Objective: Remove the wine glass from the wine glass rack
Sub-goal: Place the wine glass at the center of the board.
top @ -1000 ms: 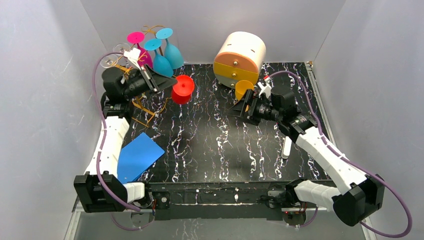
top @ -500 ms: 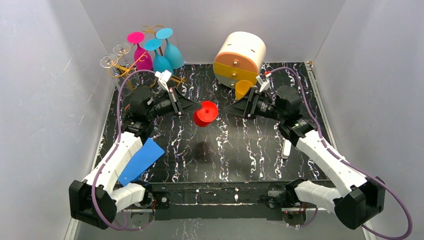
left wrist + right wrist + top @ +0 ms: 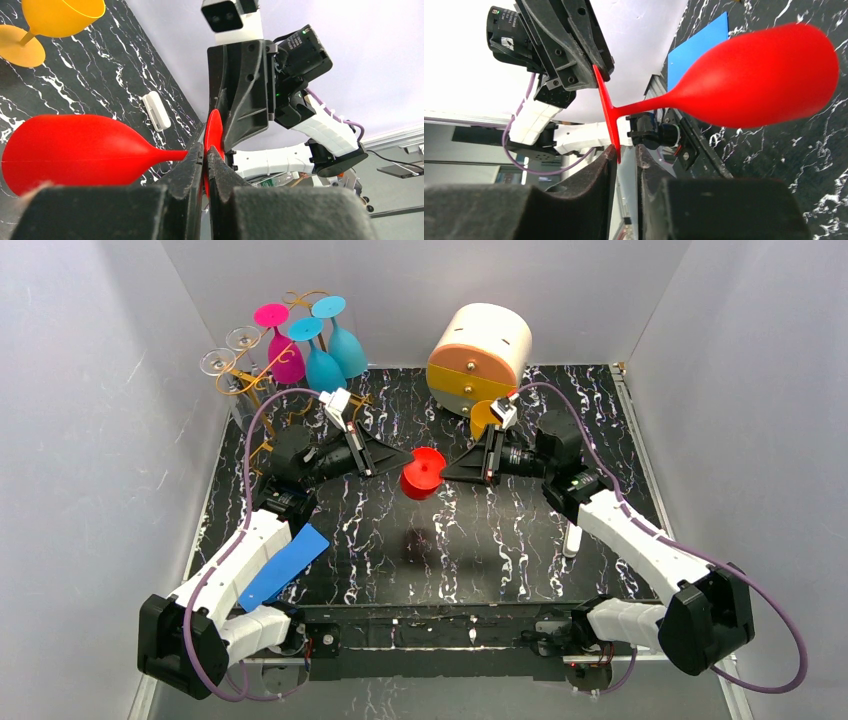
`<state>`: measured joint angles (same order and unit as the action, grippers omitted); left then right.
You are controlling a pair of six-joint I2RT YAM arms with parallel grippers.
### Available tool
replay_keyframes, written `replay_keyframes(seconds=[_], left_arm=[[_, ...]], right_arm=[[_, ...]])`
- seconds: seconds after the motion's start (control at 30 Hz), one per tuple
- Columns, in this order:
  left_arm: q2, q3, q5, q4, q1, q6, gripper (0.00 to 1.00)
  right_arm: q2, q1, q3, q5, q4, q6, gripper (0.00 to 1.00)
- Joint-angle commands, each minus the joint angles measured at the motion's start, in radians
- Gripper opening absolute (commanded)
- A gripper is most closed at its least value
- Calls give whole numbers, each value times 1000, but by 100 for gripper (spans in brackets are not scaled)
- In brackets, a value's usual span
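Observation:
A red wine glass (image 3: 423,472) hangs upside down above the middle of the table, away from the gold wire wine glass rack (image 3: 243,371) at the back left. My left gripper (image 3: 403,464) is shut on the glass's flat foot; in the left wrist view its fingertips (image 3: 205,150) pinch the disc, and the bowl (image 3: 75,150) points left. My right gripper (image 3: 447,471) faces it from the right. In the right wrist view its jaws (image 3: 625,150) straddle the foot's rim with a narrow gap left; the bowl (image 3: 764,80) lies to the upper right.
Pink (image 3: 283,345), teal (image 3: 325,362) and blue (image 3: 346,340) glasses and clear ones (image 3: 226,364) hang on the rack. A round cream-and-orange drawer box (image 3: 478,355) stands at the back, with an orange glass (image 3: 487,416) before it. A blue card (image 3: 285,565) lies front left, a white bar (image 3: 573,537) to the right.
My left arm carried the red glass from beside the rack to the table's middle. My right gripper moved left to the glass's foot and its jaws closed most of the way.

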<state>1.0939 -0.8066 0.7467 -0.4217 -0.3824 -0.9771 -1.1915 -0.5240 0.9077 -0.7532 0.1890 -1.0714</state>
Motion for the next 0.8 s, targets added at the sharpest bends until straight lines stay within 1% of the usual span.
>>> replay_keyframes(seconds=[0.0, 0.13, 0.17, 0.23, 0.27, 0.43, 0.5, 0.57, 0.7, 0.77], left_arm=[[-31, 12, -5, -54, -9, -18, 0], [-25, 11, 6, -54, -14, -23, 0], [-24, 11, 8, -52, -15, -23, 0], [-23, 15, 7, -52, -18, -23, 0], [-23, 16, 7, -51, -19, -24, 0], [-31, 24, 1, -38, -24, -21, 0], [-33, 22, 3, -16, -26, -9, 0], [-34, 9, 3, 42, -26, 24, 0], [-36, -48, -17, 236, -27, 146, 29], [-41, -56, -11, 274, -27, 169, 42]], right_arm=[[-1, 2, -9, -63, 95, -42, 23], [-13, 2, -10, -87, 125, -66, 22], [-16, 2, -10, -91, 137, -73, 24], [-19, 2, -8, -95, 152, -80, 31], [-21, 2, -6, -94, 153, -83, 30], [-18, 2, -8, -86, 135, -67, 7], [-15, 3, -12, -78, 122, -60, 1], [-12, 3, -13, -69, 109, -52, 1], [1, 3, -6, -35, 52, -11, 1], [9, 3, 1, -7, 11, 16, 1]])
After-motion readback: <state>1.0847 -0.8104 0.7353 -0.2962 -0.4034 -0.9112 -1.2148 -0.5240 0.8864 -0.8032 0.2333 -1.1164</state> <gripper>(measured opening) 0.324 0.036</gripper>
